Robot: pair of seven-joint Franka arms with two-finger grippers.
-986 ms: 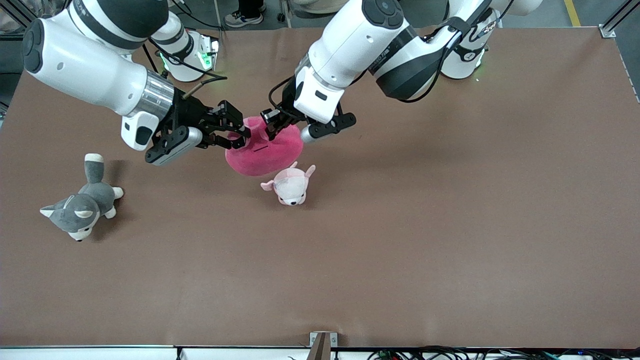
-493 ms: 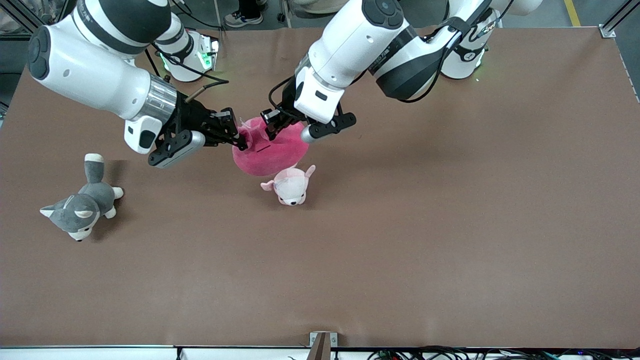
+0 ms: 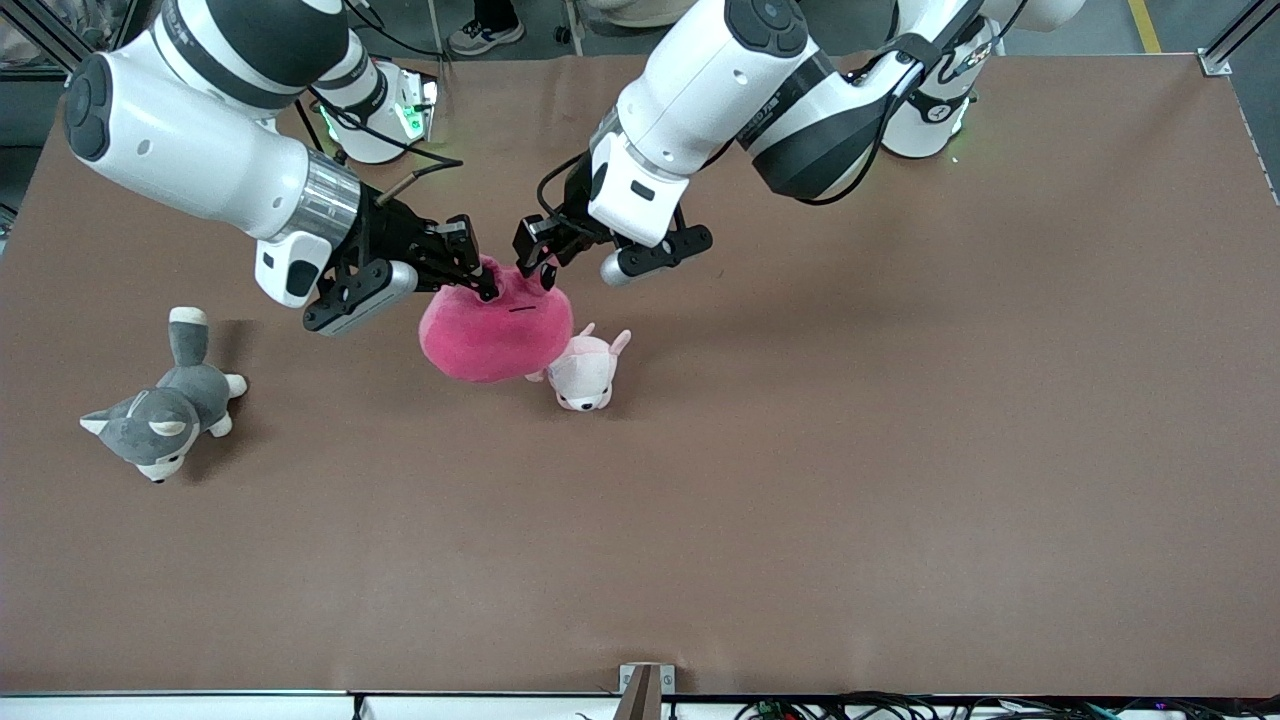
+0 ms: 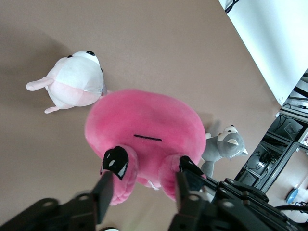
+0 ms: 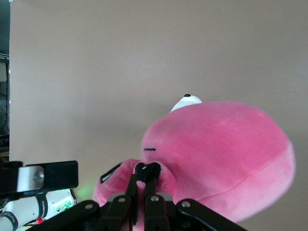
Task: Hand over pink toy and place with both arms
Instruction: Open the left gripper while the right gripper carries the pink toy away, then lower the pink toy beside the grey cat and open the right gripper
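The right arm comes from its base and bends down over the middle of the table. The right gripper (image 3: 482,280) has its fingers pinched tight together on the pink toy (image 3: 495,332). The left arm reaches in beside it. The left gripper (image 3: 536,250) has its fingers (image 4: 114,163) spread wide, just above the toy.

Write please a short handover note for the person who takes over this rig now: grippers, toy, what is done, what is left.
Right gripper: shut on the pink toy's top edge, toy hanging in the air over the table.
Left gripper: open, just above the toy, fingers apart at its top.
The toy hangs partly over the small pale pink plush. Grey plush lies toward the right arm's end.
Done: the right gripper carries the toy alone.
Left: back the left arm off, place the toy.
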